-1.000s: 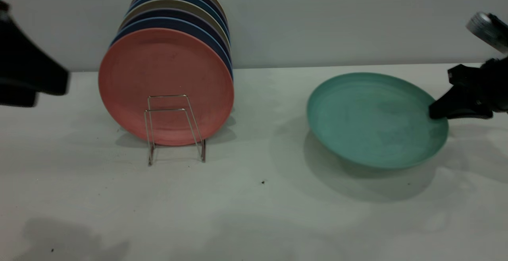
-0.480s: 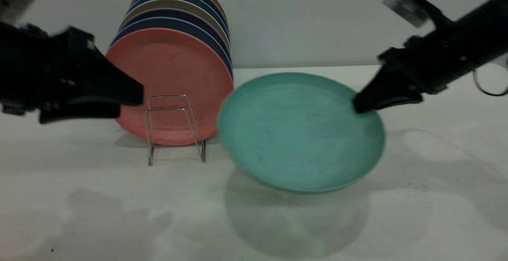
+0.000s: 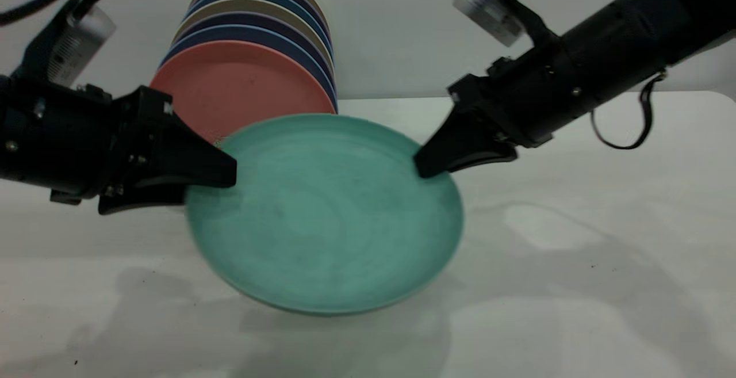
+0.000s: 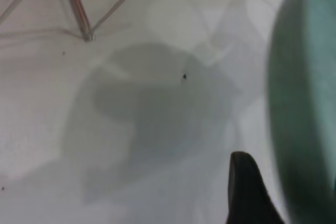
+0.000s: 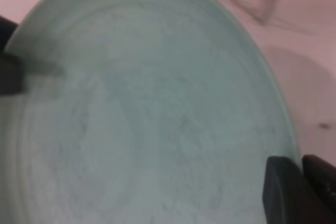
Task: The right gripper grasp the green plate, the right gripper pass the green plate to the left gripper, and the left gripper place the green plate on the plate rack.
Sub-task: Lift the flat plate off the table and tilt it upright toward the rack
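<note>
My right gripper (image 3: 426, 168) is shut on the right rim of the green plate (image 3: 328, 217) and holds it tilted above the table, in front of the plate rack. In the right wrist view its two fingers pinch the rim (image 5: 300, 187) and the green plate (image 5: 152, 108) fills the picture. My left gripper (image 3: 214, 187) is open at the plate's left rim, upper jaw over it, lower jaw below. The left wrist view shows one finger (image 4: 244, 192) beside the green plate (image 4: 304, 103). The plate rack (image 4: 79, 9) is mostly hidden in the exterior view.
A salmon-pink plate (image 3: 241, 87) stands at the front of the rack, with several blue and tan plates (image 3: 259, 18) behind it. The grey wall lies just behind the rack. The white table (image 3: 575, 286) stretches to the right and front.
My right gripper carried the green plate left from the table's right side to the middle and lifted it. My left arm came in from the left edge to the plate's left rim.
</note>
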Motion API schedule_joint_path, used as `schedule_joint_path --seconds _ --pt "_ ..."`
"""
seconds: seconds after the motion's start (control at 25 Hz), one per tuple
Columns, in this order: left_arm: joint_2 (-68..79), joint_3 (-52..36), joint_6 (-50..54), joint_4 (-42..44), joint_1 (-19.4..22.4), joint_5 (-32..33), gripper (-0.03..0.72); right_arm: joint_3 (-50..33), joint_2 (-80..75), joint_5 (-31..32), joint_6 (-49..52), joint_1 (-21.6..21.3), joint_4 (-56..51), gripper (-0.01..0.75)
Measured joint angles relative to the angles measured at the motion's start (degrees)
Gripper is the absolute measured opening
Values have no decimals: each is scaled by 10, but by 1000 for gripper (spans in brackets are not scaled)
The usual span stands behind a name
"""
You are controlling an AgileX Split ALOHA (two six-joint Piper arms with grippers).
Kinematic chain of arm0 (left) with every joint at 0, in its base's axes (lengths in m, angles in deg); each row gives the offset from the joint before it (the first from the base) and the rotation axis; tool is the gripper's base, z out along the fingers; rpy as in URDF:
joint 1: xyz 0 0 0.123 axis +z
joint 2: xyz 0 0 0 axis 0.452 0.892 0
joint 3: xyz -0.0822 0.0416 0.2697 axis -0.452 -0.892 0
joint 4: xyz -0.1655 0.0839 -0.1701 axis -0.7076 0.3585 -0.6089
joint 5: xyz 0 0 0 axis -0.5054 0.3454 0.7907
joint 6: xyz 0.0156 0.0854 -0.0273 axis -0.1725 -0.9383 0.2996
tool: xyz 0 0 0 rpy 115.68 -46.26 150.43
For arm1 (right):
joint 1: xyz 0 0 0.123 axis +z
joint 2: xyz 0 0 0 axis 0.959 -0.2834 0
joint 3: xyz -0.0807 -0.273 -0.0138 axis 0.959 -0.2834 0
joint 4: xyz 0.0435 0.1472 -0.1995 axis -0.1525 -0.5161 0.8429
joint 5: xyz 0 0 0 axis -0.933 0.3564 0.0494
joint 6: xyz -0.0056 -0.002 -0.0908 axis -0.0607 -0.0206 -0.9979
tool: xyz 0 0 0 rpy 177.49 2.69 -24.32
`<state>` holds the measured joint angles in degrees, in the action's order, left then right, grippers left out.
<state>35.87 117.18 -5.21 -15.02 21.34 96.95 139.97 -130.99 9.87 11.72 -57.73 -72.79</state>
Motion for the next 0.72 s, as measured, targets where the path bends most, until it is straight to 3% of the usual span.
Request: schedule_joint_path --seconds 0.2,0.28,0.36,0.4,0.44,0.64,0.72 --pt "8 0 -1 -1 0 0 394 0 0 20 -6 23 -31 19" --pt "8 0 -1 -1 0 0 332 0 0 24 -12 30 -33 34" --pt "8 0 -1 -1 0 0 199 0 0 28 -20 31 -32 79" --pt "8 0 -2 -3 0 5 129 0 0 25 -24 30 -29 122" --pt "8 1 -4 -2 0 10 107 0 0 24 -25 28 -28 167" --pt "9 20 -66 19 -1 -18 108 0 1 40 -15 4 -5 503" --pt "0 40 -105 61 -1 -20 108 0 5 50 2 -18 19 605"
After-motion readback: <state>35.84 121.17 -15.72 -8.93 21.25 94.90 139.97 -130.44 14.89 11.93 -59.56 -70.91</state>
